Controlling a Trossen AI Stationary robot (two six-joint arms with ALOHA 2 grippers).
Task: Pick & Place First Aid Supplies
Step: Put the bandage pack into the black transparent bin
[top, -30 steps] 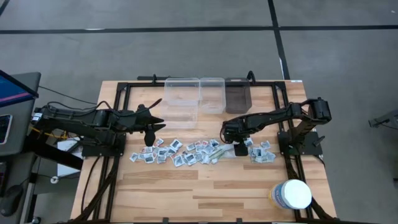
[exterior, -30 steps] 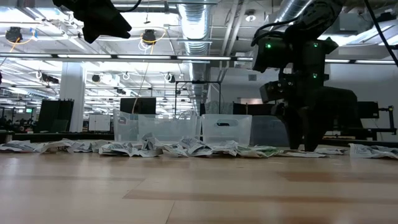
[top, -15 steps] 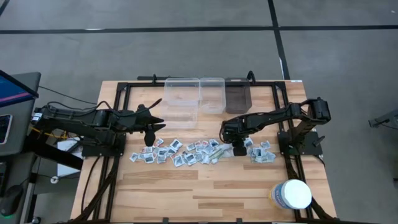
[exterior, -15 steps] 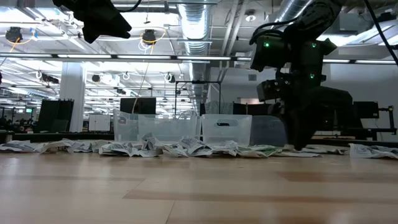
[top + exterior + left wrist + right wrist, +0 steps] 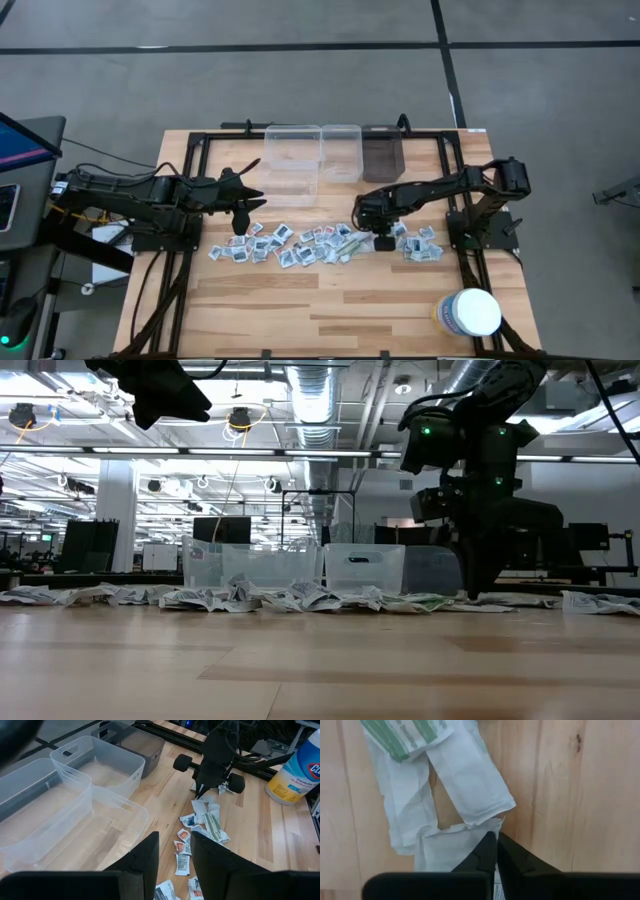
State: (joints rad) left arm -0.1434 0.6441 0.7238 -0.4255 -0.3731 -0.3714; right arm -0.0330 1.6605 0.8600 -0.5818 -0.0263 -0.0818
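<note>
Packet prints (image 5: pixel 285 236) perhaps too small.

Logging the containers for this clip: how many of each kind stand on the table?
Clear plastic bins: 3
Dark smoky bin: 1
White round tub: 1
Total: 5

- My right gripper (image 5: pixel 384 240) sits down among the first aid supplies (image 5: pixel 300 244) strewn across the table (image 5: pixel 330 300).
- My left gripper (image 5: pixel 250 203) hovers beside the clear bins (image 5: pixel 312 155).
- A white tub (image 5: pixel 468 313) stands well apart.
</note>
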